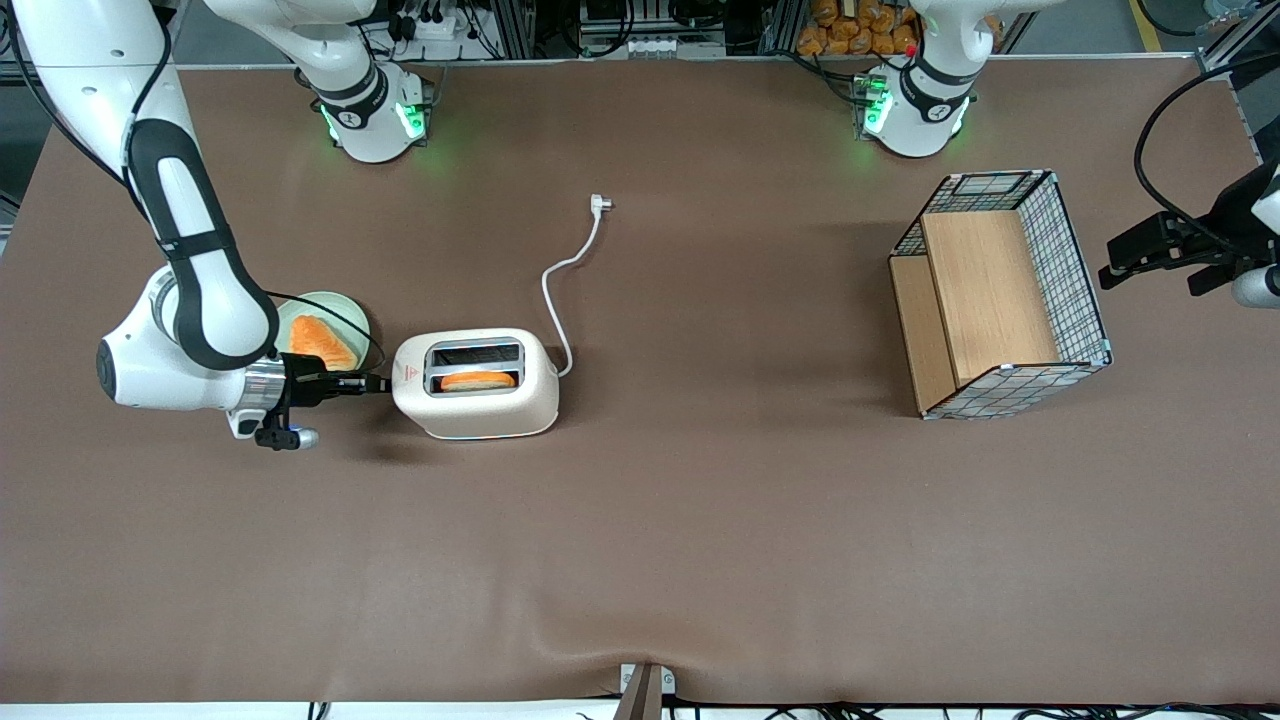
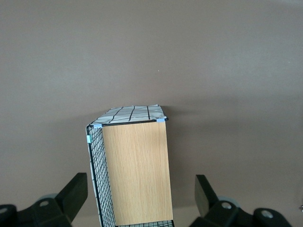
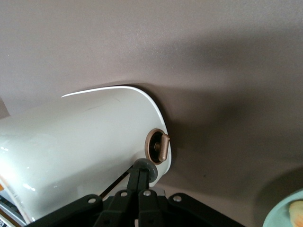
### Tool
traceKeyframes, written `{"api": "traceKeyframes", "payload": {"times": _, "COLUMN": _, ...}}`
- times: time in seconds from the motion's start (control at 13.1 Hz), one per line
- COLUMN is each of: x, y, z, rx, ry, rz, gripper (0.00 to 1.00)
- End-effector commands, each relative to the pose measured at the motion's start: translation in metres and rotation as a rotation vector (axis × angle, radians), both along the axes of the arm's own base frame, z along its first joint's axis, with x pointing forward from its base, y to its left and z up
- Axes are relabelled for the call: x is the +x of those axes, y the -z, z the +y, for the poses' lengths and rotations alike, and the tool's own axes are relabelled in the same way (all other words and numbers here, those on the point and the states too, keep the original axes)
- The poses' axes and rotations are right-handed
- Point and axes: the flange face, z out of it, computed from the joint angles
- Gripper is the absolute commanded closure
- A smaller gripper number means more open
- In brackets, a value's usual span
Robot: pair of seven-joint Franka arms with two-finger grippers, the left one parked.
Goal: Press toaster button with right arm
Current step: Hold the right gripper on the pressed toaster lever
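Observation:
The cream-white toaster (image 1: 478,400) stands on the brown table with a red triangle sticker (image 1: 407,374) on top and an orange slice (image 1: 478,380) in the slot nearer the front camera. My right arm's gripper (image 1: 378,382) slants down at the narrow end by the sticker. In the right wrist view the toaster (image 3: 80,142) fills much of the frame. The gripper (image 3: 141,176) is shut, and its fingertips touch the small grey round toaster button (image 3: 147,168). A bronze dial (image 3: 158,145) sits just beside the button. In the front view the fingertips hide the button.
A pale green plate (image 1: 352,312) with orange toast (image 1: 322,342) lies close by the gripper and shows in the right wrist view (image 3: 279,213). The white cord (image 1: 560,290) runs to a plug (image 1: 600,203). A wire basket with wooden panels (image 1: 1000,295) stands toward the parked arm's end.

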Motion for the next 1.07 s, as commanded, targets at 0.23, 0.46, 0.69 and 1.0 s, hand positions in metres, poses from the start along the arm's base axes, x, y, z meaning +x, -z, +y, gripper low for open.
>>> {"api": "traceKeyframes", "payload": {"times": 0.23, "x": -0.0069, "y": 0.0323, "z": 0.0030, "rx": -0.010, "ry": -0.014, "rz": -0.008, "gripper": 1.00}}
{"api": "traceKeyframes", "payload": {"times": 0.46, "x": -0.0073, "y": 0.0324, "z": 0.0034, "rx": -0.008, "ry": -0.014, "rz": -0.003, "gripper": 1.00}}
{"api": "traceKeyframes", "payload": {"times": 0.69, "x": -0.0059, "y": 0.0300, "z": 0.0038, "rx": -0.005, "ry": -0.015, "rz": -0.005, "gripper": 1.00}}
{"api": "traceKeyframes", "payload": {"times": 1.0, "x": -0.0041, "y": 0.0270, "z": 0.0043, "rx": -0.003, "ry": -0.013, "rz": -0.005, "gripper": 1.00}}
